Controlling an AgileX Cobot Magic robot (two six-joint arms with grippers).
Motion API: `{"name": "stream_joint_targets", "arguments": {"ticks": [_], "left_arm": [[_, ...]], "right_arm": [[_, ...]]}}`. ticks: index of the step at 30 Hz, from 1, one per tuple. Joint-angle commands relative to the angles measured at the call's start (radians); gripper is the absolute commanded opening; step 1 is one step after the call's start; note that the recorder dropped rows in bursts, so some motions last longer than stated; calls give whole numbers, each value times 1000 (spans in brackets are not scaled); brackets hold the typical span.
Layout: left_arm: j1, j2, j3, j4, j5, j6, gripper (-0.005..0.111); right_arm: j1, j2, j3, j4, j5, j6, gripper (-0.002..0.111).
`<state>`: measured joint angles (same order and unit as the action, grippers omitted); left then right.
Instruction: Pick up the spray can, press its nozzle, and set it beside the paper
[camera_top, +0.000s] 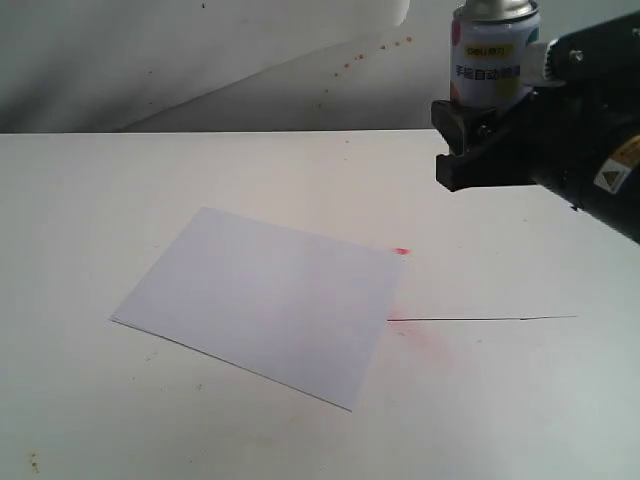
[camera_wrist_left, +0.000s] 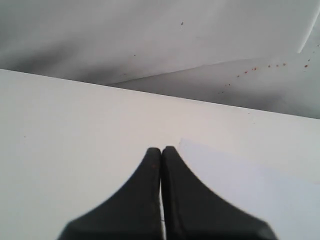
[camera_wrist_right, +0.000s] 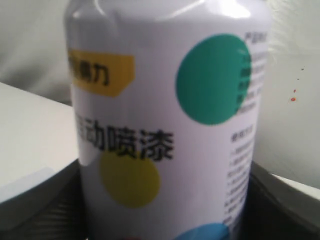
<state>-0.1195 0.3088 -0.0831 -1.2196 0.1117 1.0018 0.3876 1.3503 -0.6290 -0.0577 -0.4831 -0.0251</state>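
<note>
1. Between the fingers of the right pincer (camera_top: 487, 118), the spray can (camera_top: 492, 55) is pinched around its lower body and held well clear of the bench (camera_top: 90, 200).
2. The can's long axis stands upright, silver top uppermost. The nozzle would sit straight above this pincer, but the frame edge cuts it off and no view shows it.
3. The paper (camera_top: 265, 300) lies flat on the bench, below the right pincer and off toward the left arm's side, well apart from the can. Its nearest corner is the one by a small red smear (camera_top: 402, 251).
4. The left pincer (camera_wrist_left: 161, 155) has its tips pressed together on nothing. It is over the bench, with a corner of the paper just ahead of its tips, so it is the nearer one to the sheet, while the right one has the can.
5. Pressing probably calls for a push straight down onto the can's top from above the right pincer. Setting it down then means a descent onto bare bench just beside the paper's near edge, with the can kept upright.
6. The can is the only container here, and its contents cannot be seen.
</note>
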Motion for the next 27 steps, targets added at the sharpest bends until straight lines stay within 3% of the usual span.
{"name": "stream_joint_targets", "arguments": {"ticks": [1, 9, 12, 14, 23, 27], "left_arm": [[-1, -6, 7, -6, -3, -8, 0], [-1, -6, 7, -5, -3, -2, 0], [-1, -6, 7, -5, -3, -2, 0], [-1, -6, 7, -5, -3, -2, 0], [-1, -6, 7, -5, -3, 1, 0], [-1, -6, 7, -5, -3, 1, 0]], "right_arm": [[-6, -31, 70, 29, -192, 10, 0], [-6, -31, 69, 50, -191, -56, 0], [-6, -31, 69, 252, -197, -217, 0], [-6, -17, 69, 285, -246, -267, 0], [-8, 281, 69, 279, -537, -259, 0], [-89, 395, 68, 254, -566, -121, 0]]}}
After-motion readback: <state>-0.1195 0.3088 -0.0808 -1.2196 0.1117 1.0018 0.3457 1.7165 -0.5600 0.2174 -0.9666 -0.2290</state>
